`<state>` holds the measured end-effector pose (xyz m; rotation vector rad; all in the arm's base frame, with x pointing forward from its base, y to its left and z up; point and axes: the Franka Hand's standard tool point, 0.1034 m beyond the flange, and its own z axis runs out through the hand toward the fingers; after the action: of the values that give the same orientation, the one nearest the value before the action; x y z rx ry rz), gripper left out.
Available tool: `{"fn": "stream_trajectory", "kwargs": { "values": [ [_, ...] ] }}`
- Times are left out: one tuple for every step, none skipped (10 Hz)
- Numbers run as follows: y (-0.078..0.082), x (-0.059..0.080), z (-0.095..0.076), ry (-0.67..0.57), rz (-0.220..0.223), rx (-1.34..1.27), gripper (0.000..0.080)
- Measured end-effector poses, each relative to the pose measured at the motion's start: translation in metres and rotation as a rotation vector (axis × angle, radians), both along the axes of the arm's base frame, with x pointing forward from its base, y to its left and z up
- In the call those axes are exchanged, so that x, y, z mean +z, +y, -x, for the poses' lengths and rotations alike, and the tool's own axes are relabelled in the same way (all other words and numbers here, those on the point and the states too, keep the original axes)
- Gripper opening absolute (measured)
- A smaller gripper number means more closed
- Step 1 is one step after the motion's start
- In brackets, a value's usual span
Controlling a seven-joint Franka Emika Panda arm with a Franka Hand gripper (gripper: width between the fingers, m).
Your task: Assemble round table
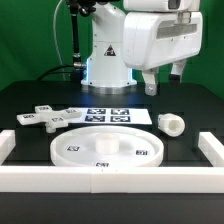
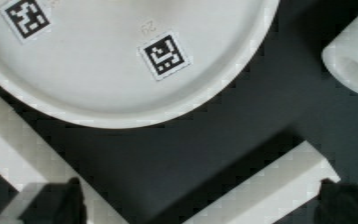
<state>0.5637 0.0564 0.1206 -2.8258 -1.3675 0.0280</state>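
The large rimmed round disc (image 1: 108,148) lies flat on the black table near the front wall. In the wrist view the disc (image 2: 123,60) shows two square tags. The short cylindrical post (image 1: 173,124) lies on its side to the exterior view's right of the disc, and shows in the wrist view (image 2: 357,68) at the picture's edge. The flat cross-shaped piece (image 1: 45,120) lies at the exterior view's left. My gripper (image 1: 163,82) hangs high above the table in front of the post. In the wrist view my gripper (image 2: 199,206) is open and empty, with its dark fingertips (image 2: 55,205) wide apart.
The marker board (image 1: 112,114) lies flat behind the disc, in front of the robot base (image 1: 105,65). A white rectangular border wall (image 1: 110,180) runs along the front and both sides. Parts of the wall (image 2: 274,185) show as white bands below my gripper.
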Motion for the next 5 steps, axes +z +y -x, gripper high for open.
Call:
{"fn": "stream_trajectory", "kwargs": {
  "values": [
    [0.0, 0.0, 0.0, 0.0, 0.0, 0.0, 0.0649],
    [0.0, 0.0, 0.0, 0.0, 0.0, 0.0, 0.0649],
    [0.0, 0.0, 0.0, 0.0, 0.0, 0.0, 0.0649],
    [0.0, 0.0, 0.0, 0.0, 0.0, 0.0, 0.0649],
    [-0.0056, -0.0036, -0.0004, -0.018, -0.003, 0.05, 0.0649]
  ]
}}
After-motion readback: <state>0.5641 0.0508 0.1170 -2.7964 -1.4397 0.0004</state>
